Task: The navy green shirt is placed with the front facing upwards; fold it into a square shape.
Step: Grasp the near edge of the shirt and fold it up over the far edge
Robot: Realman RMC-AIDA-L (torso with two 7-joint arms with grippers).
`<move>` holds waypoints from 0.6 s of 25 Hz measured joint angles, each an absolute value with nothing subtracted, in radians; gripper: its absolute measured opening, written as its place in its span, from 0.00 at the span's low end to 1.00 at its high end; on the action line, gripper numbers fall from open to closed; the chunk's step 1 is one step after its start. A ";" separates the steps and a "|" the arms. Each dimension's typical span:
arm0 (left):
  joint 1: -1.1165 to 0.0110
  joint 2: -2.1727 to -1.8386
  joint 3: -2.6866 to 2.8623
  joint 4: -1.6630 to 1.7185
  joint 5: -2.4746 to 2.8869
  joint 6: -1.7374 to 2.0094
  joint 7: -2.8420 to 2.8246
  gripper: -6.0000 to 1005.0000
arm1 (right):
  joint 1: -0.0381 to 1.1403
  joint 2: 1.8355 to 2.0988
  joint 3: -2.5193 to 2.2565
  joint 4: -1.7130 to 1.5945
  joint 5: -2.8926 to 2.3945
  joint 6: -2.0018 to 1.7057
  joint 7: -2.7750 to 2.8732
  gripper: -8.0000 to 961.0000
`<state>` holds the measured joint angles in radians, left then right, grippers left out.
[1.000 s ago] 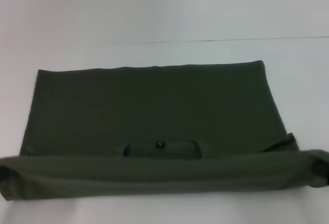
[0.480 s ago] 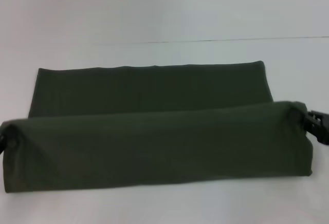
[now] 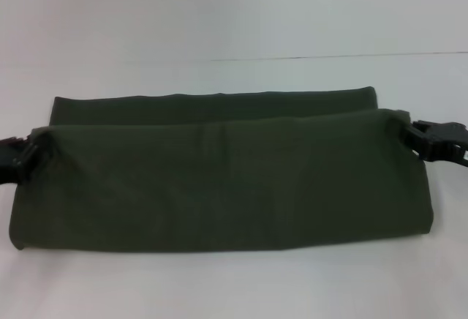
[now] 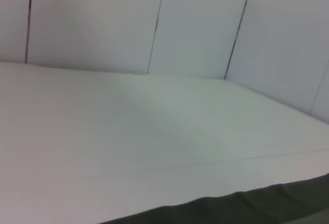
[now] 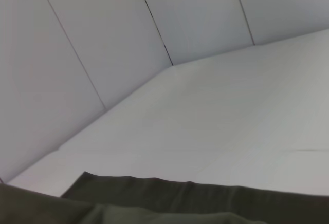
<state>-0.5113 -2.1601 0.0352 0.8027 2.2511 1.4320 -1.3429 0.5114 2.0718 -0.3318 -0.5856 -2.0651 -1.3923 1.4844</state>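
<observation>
Shirt cloth filled the middle of the head view: the navy green shirt (image 3: 219, 180) lay on the white table (image 3: 234, 19), its near layer lifted over the far part; the left gripper (image 3: 25, 154) was clamped on its left corner, the right gripper (image 3: 413, 134) on its right corner.

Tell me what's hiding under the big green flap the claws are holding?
More of the same dark olive-green cotton shirt: a strip of its lower layer peeks out behind the flap. The rest is covered. The left claw and right claw pinch the flap's corners.
</observation>
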 joint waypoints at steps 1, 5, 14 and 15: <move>-0.518 -2.160 0.046 0.797 2.250 1.410 -1.343 0.15 | 0.522 2.073 -0.343 -0.586 -2.064 -1.374 1.487 0.06; -0.542 -2.162 0.084 0.770 2.234 1.313 -1.342 0.15 | 0.564 2.084 -0.375 -0.582 -2.061 -1.285 1.490 0.06; -0.578 -2.163 0.164 0.730 2.127 1.135 -1.321 0.15 | 0.631 2.088 -0.428 -0.556 -2.056 -1.072 1.480 0.06; -0.581 -2.163 0.174 0.726 2.121 1.122 -1.320 0.15 | 0.635 2.088 -0.430 -0.555 -2.056 -1.058 1.480 0.06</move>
